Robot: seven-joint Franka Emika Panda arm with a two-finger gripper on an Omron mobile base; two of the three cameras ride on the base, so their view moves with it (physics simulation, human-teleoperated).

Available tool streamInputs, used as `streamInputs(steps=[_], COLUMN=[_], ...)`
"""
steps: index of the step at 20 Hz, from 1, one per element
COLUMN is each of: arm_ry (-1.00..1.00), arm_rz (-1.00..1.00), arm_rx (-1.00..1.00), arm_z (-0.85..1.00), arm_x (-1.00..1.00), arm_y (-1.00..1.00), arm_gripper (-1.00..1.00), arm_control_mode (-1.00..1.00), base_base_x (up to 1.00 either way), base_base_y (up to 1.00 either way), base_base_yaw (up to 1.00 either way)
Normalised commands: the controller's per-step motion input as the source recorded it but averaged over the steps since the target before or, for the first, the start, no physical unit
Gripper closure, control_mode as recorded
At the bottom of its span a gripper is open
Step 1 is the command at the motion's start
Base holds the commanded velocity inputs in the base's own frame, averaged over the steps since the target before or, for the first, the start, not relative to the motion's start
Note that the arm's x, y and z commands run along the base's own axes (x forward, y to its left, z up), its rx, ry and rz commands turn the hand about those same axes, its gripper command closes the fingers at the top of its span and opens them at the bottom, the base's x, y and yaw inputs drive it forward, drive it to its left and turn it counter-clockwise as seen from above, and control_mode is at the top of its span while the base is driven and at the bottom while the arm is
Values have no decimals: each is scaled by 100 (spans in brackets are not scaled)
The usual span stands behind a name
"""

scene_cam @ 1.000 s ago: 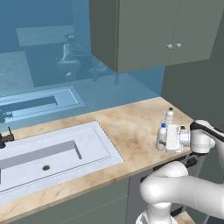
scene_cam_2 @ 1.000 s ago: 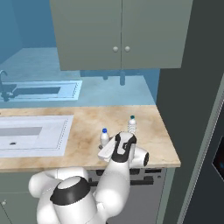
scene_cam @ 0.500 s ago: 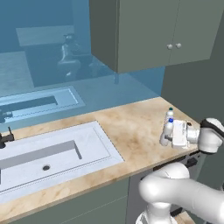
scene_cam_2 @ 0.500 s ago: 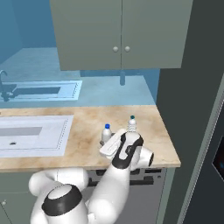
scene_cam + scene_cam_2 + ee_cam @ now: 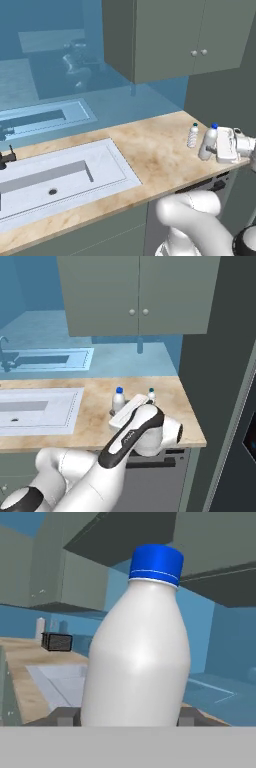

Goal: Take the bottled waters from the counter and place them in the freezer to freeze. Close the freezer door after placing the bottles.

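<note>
I am holding one bottled water (image 5: 137, 642) between my fingers (image 5: 62, 716), pinching its lower body; its long axis is standing nearly upright, blue cap up, slightly leaning. My gripper (image 5: 214, 149) is reaching sideways, level over the counter (image 5: 150, 150). Compared with before, my hand is sitting higher. The second bottle (image 5: 193, 135) is standing just behind.

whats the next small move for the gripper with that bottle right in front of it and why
Probably keep the grip closed and carry the bottle away from the counter toward the freezer. In the hand view the nearer bottle stands upright between the fingertips, and in the left base view the gripper sits at its side. The second bottle stands close behind on the counter, so carrying the held one away avoids knocking it.
</note>
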Motion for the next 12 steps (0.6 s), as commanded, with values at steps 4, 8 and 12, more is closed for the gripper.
streamInputs(steps=[4,8,12], arm_ry=[-6,-4,0], arm_rz=[-3,1,9], arm_rx=[0,-4,-5], arm_z=[39,22,2], arm_x=[-100,-84,-65], arm_y=[45,98,96], arm_gripper=[100,100,100], arm_control_mode=[-100,-100,-100], base_base_x=[0,0,0], base_base_y=[0,0,0], base_base_yaw=[0,0,0])
